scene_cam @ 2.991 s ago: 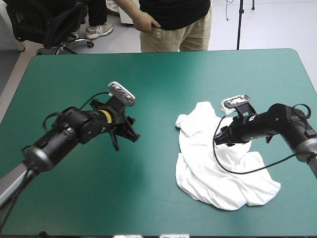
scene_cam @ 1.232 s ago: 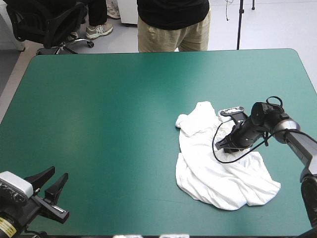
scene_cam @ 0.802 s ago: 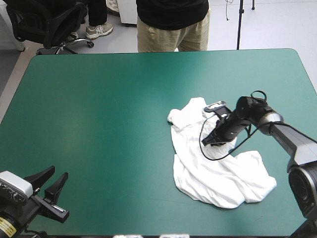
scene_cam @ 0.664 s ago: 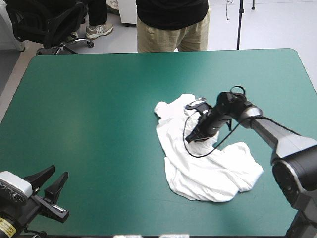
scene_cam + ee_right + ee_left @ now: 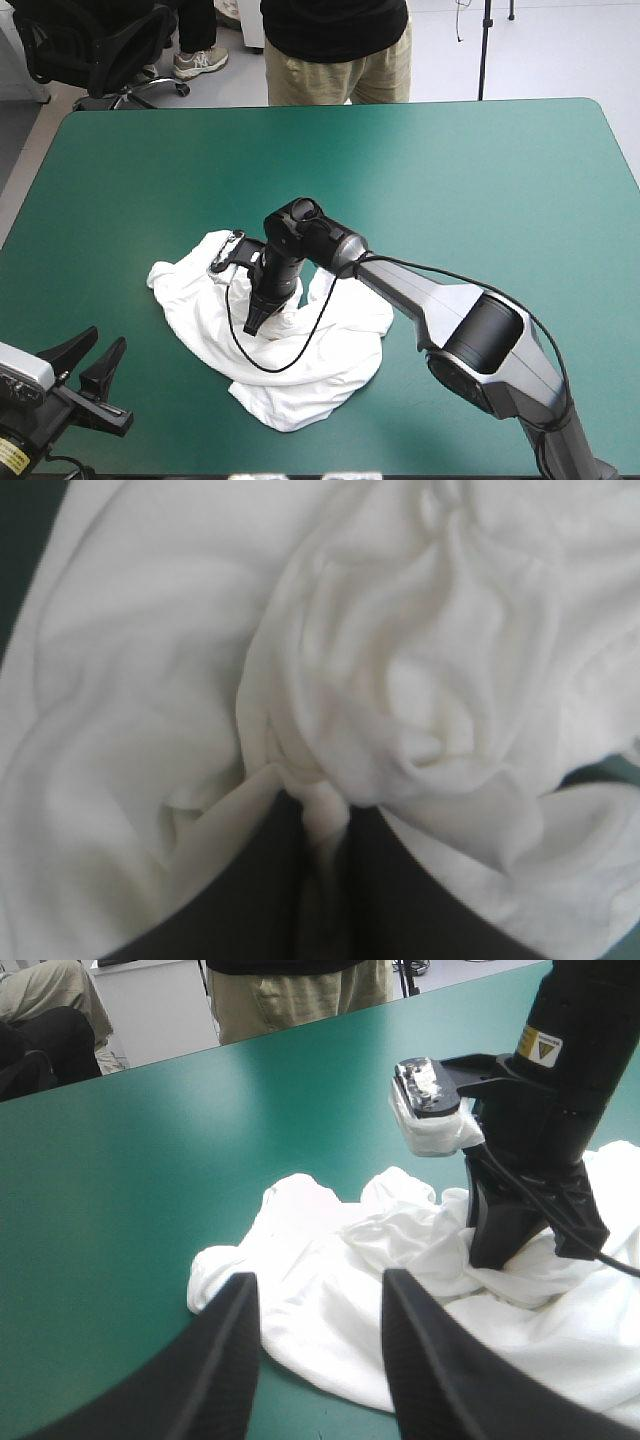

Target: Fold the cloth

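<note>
The T-shirt (image 5: 300,375) is a crumpled heap on the near-left part of the teal-green counter (image 5: 450,180). The right gripper (image 5: 257,322) is pinched tight on a bunch of fabric near the heap's middle. The left gripper (image 5: 108,338) hangs at the near-left corner, fingers spread apart.

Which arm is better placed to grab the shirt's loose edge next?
Left, probably: the left gripper is open with the T-shirt just ahead, while the right gripper is shut on its bunched middle.
</note>
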You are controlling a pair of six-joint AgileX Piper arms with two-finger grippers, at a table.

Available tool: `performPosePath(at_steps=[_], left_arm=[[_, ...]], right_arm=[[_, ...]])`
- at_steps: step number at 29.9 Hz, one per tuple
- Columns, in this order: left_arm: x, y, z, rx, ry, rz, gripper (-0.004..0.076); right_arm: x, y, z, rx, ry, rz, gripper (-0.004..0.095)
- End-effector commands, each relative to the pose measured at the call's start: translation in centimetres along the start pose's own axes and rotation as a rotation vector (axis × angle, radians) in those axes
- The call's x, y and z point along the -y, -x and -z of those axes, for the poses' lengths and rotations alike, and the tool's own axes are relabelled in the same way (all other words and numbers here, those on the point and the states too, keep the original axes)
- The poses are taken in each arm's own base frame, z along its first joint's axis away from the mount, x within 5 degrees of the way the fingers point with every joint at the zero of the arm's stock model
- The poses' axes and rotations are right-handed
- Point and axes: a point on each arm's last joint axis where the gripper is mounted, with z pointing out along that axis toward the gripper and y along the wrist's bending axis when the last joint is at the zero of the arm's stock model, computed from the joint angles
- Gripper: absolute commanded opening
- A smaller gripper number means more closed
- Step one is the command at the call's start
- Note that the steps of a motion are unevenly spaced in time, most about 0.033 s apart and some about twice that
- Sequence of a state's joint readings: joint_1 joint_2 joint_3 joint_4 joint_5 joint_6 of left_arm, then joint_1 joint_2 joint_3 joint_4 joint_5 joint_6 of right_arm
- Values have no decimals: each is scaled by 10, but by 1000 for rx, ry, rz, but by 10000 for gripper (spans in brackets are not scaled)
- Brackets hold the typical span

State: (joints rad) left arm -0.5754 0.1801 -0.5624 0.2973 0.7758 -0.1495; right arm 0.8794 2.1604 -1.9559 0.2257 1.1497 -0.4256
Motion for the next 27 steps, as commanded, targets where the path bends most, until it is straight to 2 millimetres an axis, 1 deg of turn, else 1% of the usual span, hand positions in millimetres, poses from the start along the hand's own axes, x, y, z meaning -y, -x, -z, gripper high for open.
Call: performPosePath(at_steps=[1,2,4,6,7,9,11,14,17,18,19,22,25,27], left_arm=[[-1,13,2,86,1,-2,288],[-1,14,1,84,1,-3,288],[-1,14,1,79,1,-3,288],[-1,14,1,79,0,12,288],[-1,14,1,79,2,25,288],[-1,14,1,81,6,72,288],[-4,13,1,74,27,146,288],[-10,10,-2,33,99,290,300],[-17,2,-9,-76,224,412,327],[-19,0,-13,-120,274,426,341],[-21,-2,-17,-164,316,416,353],[-22,-2,-34,-253,389,394,360],[-16,6,-58,-311,388,371,359],[-12,16,-75,-339,375,345,359]], right_arm=[[4,4,37,66,-53,7,284],[4,4,37,66,-48,4,374],[6,2,42,60,-41,-5,585],[8,0,51,53,-39,-17,683],[8,-1,57,51,-39,-18,689],[12,-4,75,71,-58,-39,653],[15,-8,100,118,-83,-56,612],[21,-20,147,203,-137,-102,579],[26,-42,194,279,-194,-162,577],[29,-52,205,292,-212,-194,577],[29,-60,216,306,-226,-206,577],[28,-85,233,305,-257,-245,577],[22,-102,234,273,-271,-258,577],[17,-110,233,257,-270,-258,577]])
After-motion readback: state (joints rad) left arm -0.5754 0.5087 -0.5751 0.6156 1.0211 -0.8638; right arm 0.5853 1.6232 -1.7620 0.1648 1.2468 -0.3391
